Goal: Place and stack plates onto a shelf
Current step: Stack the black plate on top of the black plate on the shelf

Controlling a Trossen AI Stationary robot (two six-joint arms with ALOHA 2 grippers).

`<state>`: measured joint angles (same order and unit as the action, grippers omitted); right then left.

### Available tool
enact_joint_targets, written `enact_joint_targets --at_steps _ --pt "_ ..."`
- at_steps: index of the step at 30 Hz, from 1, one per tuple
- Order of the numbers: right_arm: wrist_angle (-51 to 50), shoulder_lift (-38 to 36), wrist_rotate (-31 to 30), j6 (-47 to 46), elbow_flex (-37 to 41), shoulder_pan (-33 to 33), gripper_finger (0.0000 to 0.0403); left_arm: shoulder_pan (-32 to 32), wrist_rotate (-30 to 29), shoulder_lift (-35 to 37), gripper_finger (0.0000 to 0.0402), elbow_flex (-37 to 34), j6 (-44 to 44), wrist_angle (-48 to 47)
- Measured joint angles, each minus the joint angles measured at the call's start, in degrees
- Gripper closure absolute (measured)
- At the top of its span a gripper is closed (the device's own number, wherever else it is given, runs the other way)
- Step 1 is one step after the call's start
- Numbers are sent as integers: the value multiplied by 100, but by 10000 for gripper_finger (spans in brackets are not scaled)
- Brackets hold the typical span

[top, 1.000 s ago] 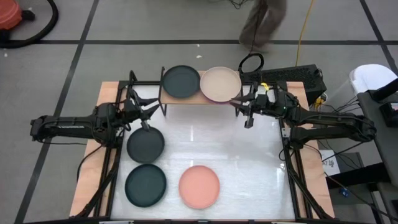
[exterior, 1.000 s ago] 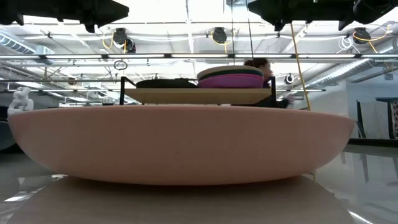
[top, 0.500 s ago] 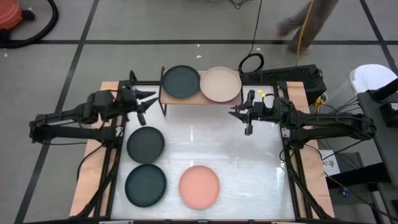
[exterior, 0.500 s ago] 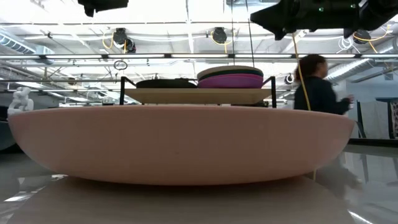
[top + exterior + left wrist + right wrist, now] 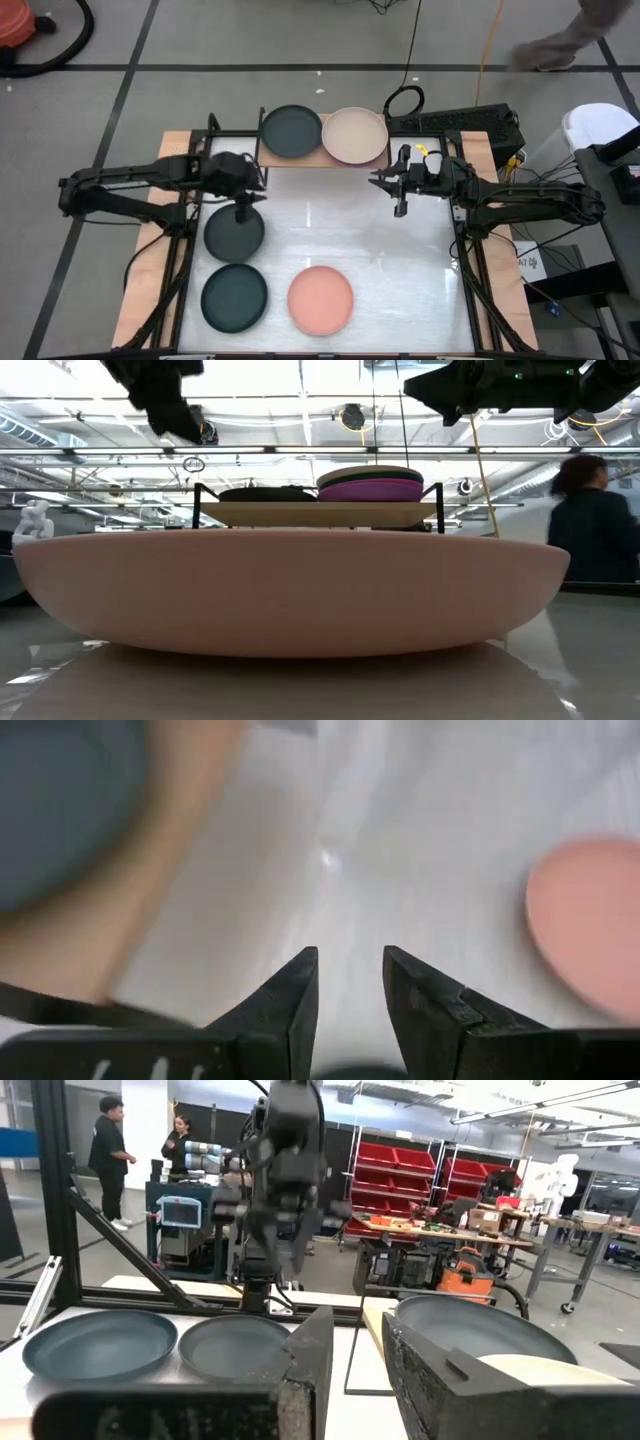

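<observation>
High view, looking straight down: no readable writing anywhere. The shelf [image 5: 322, 160] at the far edge of the white tabletop [image 5: 400, 270] carries a dark plate [image 5: 291, 131] and a beige plate [image 5: 354, 134] side by side; two more dark plates [image 5: 234, 231] and a salmon plate [image 5: 321, 299] lie on the tabletop. The left gripper [image 5: 243, 207] hangs over the far rim of one dark plate on the tabletop, the right gripper [image 5: 398, 196] just in front of the shelf's right end. Low view: the salmon plate's rim fills the foreground, blocking most of the tabletop; behind it a magenta plate [image 5: 371, 490] shows under the beige one. Left wrist view: fingers [image 5: 290, 1005] narrowly apart, empty. Right wrist view: fingers [image 5: 310, 1350] narrowly apart, empty; two people stand in the room beyond.
</observation>
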<state>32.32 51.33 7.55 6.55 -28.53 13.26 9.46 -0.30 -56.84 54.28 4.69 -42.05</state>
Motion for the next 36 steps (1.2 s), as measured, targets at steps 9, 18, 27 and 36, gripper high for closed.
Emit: enact_joint_targets --at_steps 9,18,27,36 --pt "2 0 0 7 0 0 328 112 409 -1205 281 0 -262 -995" --pt "-29 0 0 9 0 0 328 418 496 -2076 281 -2 -1013 -1295" --pt "-64 0 0 25 0 2 328 689 488 -2557 281 -4 -1424 -1463" --pt "-90 0 -2 31 0 2 328 939 448 -2830 281 -9 -1655 -1433"
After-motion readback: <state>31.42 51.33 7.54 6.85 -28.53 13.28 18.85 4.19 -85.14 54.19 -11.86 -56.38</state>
